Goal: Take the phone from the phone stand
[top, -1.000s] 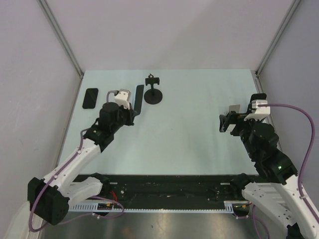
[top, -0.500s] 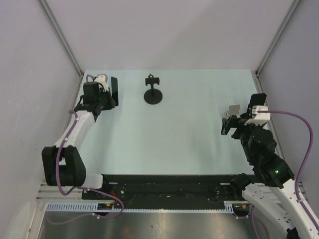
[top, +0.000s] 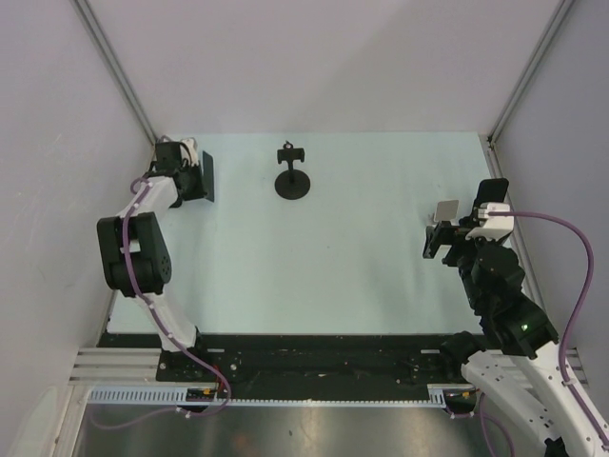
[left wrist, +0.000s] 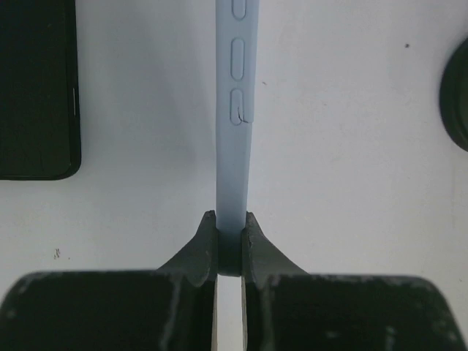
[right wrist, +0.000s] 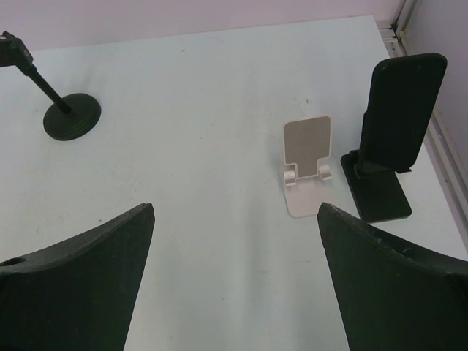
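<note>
Gripping phone (left wrist: 234, 131) edge-on: left gripper (left wrist: 230, 223) fingers clamped on its near end, phone projecting straight ahead of fingertips. Round-base stand (left wrist: 458, 95) ahead-right of them, well apart from phone. Black phone (left wrist: 36, 88) flat on table (left wrist: 351, 161), ahead-left. Right gripper (right wrist: 234, 210) fingers spread wide, holding nothing; white stand (right wrist: 307, 164) ahead between them.

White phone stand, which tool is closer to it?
Right. The open right tool hovers just on the near side of the white phone stand; the left tool, shut on a blue-edged phone, is across the table at its back left corner.
</note>
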Controlling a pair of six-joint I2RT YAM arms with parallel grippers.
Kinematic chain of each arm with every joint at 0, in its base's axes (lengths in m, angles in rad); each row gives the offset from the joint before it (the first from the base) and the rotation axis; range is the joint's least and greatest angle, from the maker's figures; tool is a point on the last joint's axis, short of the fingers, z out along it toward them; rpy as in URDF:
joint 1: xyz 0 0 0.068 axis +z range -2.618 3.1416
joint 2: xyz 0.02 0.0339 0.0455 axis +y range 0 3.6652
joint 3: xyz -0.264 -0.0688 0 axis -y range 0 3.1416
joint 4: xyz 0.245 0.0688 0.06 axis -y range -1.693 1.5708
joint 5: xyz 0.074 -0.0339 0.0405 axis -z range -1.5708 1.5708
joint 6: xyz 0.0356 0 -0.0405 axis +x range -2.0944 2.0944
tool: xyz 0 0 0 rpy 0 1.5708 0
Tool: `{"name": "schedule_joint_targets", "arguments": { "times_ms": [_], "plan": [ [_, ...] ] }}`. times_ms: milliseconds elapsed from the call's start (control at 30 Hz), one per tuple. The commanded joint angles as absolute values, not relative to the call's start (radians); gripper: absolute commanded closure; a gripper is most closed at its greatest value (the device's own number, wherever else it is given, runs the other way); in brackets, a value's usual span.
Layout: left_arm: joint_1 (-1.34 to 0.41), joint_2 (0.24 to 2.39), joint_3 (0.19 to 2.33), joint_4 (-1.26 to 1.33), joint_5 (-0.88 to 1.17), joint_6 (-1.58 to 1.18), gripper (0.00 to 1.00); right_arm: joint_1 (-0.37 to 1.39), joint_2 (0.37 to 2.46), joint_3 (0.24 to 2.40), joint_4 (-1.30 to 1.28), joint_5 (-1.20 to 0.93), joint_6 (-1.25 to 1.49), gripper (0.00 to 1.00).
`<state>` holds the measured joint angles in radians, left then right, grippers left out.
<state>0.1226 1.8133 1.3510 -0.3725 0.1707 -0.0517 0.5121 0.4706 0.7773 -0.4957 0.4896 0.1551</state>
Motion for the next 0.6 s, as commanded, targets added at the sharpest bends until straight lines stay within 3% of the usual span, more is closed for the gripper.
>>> {"name": "schedule_joint_targets", "arguments": {
  "times_ms": [0, 267, 333, 567],
  "plan": [
    [0.161, 1.874, 1.437, -0.364, 0.225, 0.023, 1.00, 0.489, 0.465, 0.765, -0.454, 0.483, 0.138, 0.00],
    [0.206, 1.988, 1.488, -0.377, 0.238, 0.018, 0.98, 0.445, 0.477, 0.764, -0.448, 0.434, 0.140, 0.00],
    [0.207, 2.000, 1.494, -0.380, 0.226, 0.023, 0.87, 0.439, 0.479, 0.764, -0.448, 0.434, 0.140, 0.00],
    [0.209, 2.025, 1.503, -0.388, 0.176, 0.034, 0.70, 0.434, 0.485, 0.761, -0.453, 0.434, 0.137, 0.00]
  ]
}}
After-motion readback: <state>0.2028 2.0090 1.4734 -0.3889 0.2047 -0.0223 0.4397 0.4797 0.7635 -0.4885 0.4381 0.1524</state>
